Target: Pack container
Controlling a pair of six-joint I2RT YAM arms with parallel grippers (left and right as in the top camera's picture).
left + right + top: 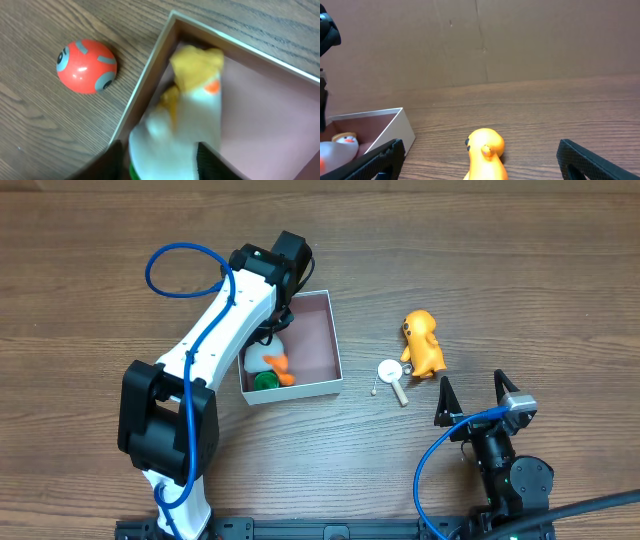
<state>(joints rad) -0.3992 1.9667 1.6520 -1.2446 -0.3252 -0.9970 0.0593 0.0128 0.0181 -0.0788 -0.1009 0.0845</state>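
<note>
Glossy plastic ball [86, 66] on matt wood-grain table [30, 130] (container [142, 82] looks cardboard).

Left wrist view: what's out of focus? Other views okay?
Left wrist: the white-and-yellow toy close to the lens is smeared, the red round toy with grey marks sharper. Overhead: crisp, even light, no glare. Right wrist: the orange duck-shaped figure fairly sharp.

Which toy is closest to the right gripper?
The orange-yellow figure, loose on the table ahead of the right gripper; the white one lies in the container.
</note>
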